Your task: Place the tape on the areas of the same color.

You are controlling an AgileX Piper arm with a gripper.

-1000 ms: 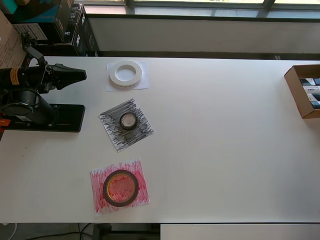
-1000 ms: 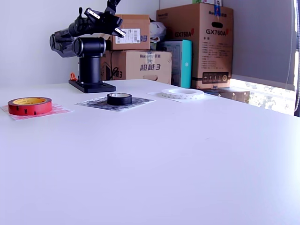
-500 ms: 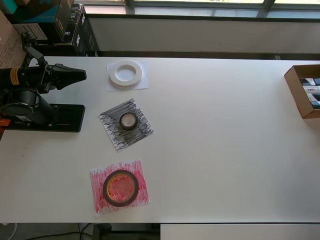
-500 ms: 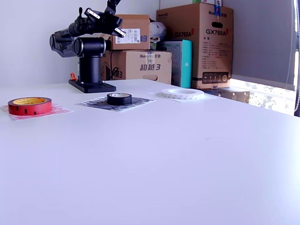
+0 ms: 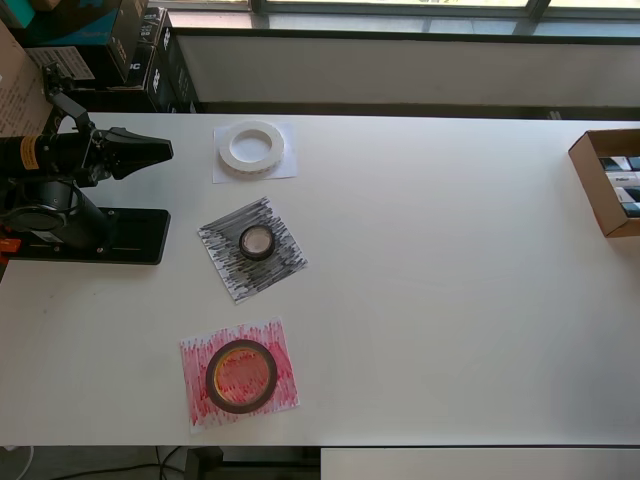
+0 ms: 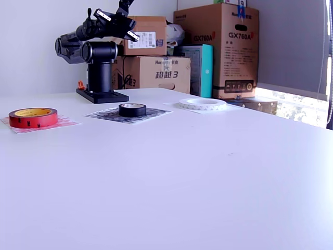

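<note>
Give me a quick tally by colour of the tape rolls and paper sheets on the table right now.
White: 2, the white roll on the white sheet.
Black: 2, the black roll on the black sheet.
Red: 2, the red roll on the red sheet.
Total: 6 (3 rolls, 3 sheets).
</note>
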